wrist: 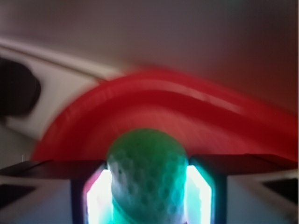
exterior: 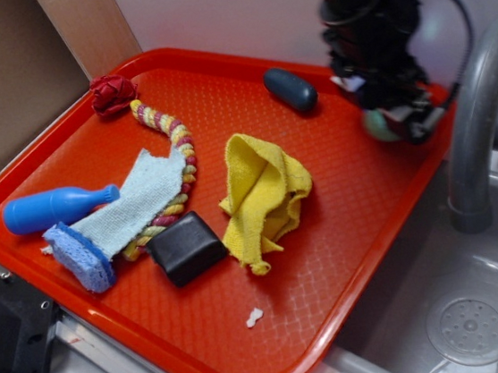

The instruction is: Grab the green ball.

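The green ball [exterior: 377,127] is a small pale mint ball at the far right corner of the red tray [exterior: 329,258]. My gripper [exterior: 397,123] is down on it and hides most of it in the exterior view. In the wrist view the ball [wrist: 147,172] sits between my two fingers [wrist: 100,196], which are closing towards its left and right sides. The gripper [wrist: 148,189] is not yet shut on the ball. The tray's curved rim [wrist: 154,88] lies just beyond it.
On the tray lie a dark blue-grey capsule [exterior: 290,89], a yellow cloth [exterior: 263,194], a black block [exterior: 186,246], a rope toy [exterior: 166,128] with a red knot [exterior: 112,92], a pale blue cloth [exterior: 138,199], a blue sponge [exterior: 79,256] and a blue bottle [exterior: 49,209]. A sink [exterior: 470,305] and faucet [exterior: 476,125] stand right.
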You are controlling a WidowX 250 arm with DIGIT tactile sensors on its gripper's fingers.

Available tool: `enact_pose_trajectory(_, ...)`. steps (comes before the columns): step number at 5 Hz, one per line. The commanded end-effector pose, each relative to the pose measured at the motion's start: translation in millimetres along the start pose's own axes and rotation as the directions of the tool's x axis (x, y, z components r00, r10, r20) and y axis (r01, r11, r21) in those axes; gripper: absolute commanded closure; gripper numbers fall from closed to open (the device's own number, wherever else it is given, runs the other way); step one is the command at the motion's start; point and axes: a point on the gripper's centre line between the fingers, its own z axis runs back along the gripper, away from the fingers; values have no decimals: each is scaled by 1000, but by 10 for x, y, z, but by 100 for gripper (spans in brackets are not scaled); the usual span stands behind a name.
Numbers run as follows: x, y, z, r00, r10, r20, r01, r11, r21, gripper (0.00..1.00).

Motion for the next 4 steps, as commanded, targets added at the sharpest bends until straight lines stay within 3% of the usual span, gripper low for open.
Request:
enact_pose_trajectory(1,-322,494,1494,948,287,140,-299,951,74,100)
enact_pose_trajectory(2,-592,839,2039,901,418,118,-430,897,103,100)
enact_pose_trajectory(3,-708,1084,2306,888,446,115,-460,872,169,100)
enact_pose_trajectory(4,-691,1139,2477,882,459,102,-470,871,145,100)
